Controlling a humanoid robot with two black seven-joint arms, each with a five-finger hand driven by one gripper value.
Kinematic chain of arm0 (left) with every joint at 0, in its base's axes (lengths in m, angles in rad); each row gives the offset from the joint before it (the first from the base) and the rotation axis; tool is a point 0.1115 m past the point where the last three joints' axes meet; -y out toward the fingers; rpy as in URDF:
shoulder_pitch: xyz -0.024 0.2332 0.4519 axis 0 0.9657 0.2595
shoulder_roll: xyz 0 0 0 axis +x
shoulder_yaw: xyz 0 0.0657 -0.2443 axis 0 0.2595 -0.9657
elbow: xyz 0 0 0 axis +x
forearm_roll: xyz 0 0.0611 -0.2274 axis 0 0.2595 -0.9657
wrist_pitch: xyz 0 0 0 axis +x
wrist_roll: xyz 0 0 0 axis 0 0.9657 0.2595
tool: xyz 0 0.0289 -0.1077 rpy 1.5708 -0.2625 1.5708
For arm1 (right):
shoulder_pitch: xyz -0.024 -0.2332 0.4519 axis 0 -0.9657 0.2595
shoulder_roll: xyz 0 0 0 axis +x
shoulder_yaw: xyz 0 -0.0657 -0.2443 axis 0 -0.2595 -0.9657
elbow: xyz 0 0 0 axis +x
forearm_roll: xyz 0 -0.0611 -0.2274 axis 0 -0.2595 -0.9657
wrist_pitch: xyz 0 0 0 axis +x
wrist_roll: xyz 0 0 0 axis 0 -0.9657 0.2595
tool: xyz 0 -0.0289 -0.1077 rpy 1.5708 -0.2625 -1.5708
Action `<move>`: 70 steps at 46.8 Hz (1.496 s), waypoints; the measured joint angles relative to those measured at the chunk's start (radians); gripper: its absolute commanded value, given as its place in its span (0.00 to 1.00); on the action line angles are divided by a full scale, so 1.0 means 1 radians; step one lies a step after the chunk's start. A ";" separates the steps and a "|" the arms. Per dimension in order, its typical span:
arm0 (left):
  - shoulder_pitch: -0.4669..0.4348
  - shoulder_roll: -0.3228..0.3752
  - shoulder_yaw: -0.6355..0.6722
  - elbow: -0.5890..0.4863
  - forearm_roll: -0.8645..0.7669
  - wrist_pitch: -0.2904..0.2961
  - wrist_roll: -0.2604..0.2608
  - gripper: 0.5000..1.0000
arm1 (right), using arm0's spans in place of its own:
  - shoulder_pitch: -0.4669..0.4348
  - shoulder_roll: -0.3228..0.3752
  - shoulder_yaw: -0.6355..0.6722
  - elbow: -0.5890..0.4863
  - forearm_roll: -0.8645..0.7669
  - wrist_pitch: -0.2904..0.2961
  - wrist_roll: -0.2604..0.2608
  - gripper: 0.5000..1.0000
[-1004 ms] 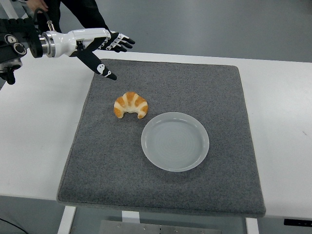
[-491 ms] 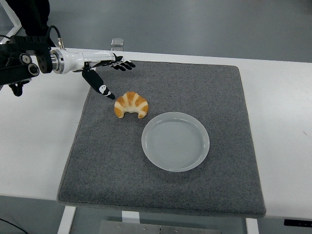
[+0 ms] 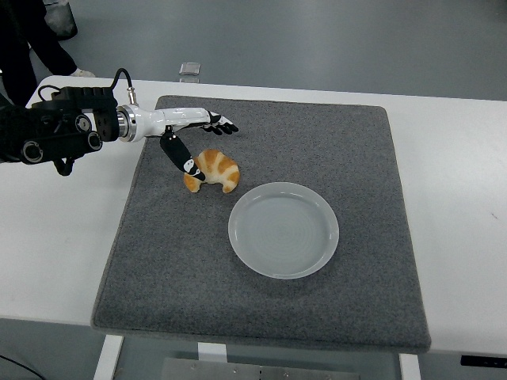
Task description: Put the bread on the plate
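The spread-fingered left hand (image 3: 190, 134) has been lowered onto the golden curved croissant (image 3: 214, 170); nothing is grasped yet; the round translucent plate (image 3: 283, 229) awaits.

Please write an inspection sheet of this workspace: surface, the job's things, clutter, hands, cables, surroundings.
Surface: white table with a grey felt mat lying flat on it.
Job's things: bread, a croissant, lies on the mat to the upper left of the plate; the plate holds nothing.
Clutter: a small clear object at the table's far edge; too small to identify.
Hands: left hand is open over the bread, thumb down at its left end, fingers stretched above it; no grasp closed yet. Right hand not in view.
Cables: a black cable loops at the left wrist.
Surroundings: grey floor; a person's legs at the top left.
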 measured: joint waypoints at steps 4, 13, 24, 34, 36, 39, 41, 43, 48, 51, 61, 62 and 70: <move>0.017 -0.009 0.007 0.010 0.000 0.014 0.000 1.00 | 0.000 0.000 0.000 0.000 0.000 0.000 0.000 0.90; 0.041 -0.039 0.010 0.028 0.001 0.023 0.000 1.00 | 0.000 0.000 0.000 0.000 0.000 0.001 0.000 0.90; 0.053 -0.059 0.010 0.033 0.007 0.047 0.000 0.97 | 0.000 0.000 0.000 0.000 -0.001 0.001 0.000 0.90; 0.053 -0.061 0.010 0.033 0.009 0.055 -0.001 0.88 | 0.000 0.000 0.000 0.000 -0.001 0.000 0.000 0.90; 0.053 -0.061 0.010 0.033 0.010 0.057 -0.002 0.82 | 0.000 0.000 0.000 0.000 -0.001 0.000 0.000 0.90; 0.053 -0.061 0.010 0.033 0.023 0.058 -0.002 0.79 | 0.000 0.000 0.000 0.000 -0.001 0.000 0.000 0.90; 0.053 -0.061 0.010 0.033 0.041 0.059 -0.003 0.78 | 0.000 0.000 0.000 0.000 -0.001 0.000 0.000 0.90; 0.053 -0.061 0.010 0.033 0.057 0.060 -0.003 0.76 | 0.000 0.000 0.000 0.000 -0.001 0.000 0.000 0.90; 0.050 -0.061 0.009 0.032 0.080 0.072 -0.003 0.71 | 0.000 0.000 0.000 0.000 -0.001 0.000 0.000 0.90; 0.049 -0.061 0.008 0.032 0.083 0.073 -0.003 0.62 | 0.000 0.000 0.000 0.000 -0.001 0.000 0.000 0.90; 0.044 -0.061 0.008 0.032 0.097 0.073 -0.003 0.29 | 0.000 0.000 0.000 0.000 -0.001 0.000 0.000 0.90; 0.044 -0.061 0.008 0.032 0.099 0.073 -0.003 0.22 | 0.000 0.000 0.000 0.000 -0.001 0.000 0.000 0.90; 0.043 -0.061 0.008 0.032 0.129 0.074 -0.003 0.00 | 0.000 0.000 0.000 0.000 -0.001 0.001 0.000 0.90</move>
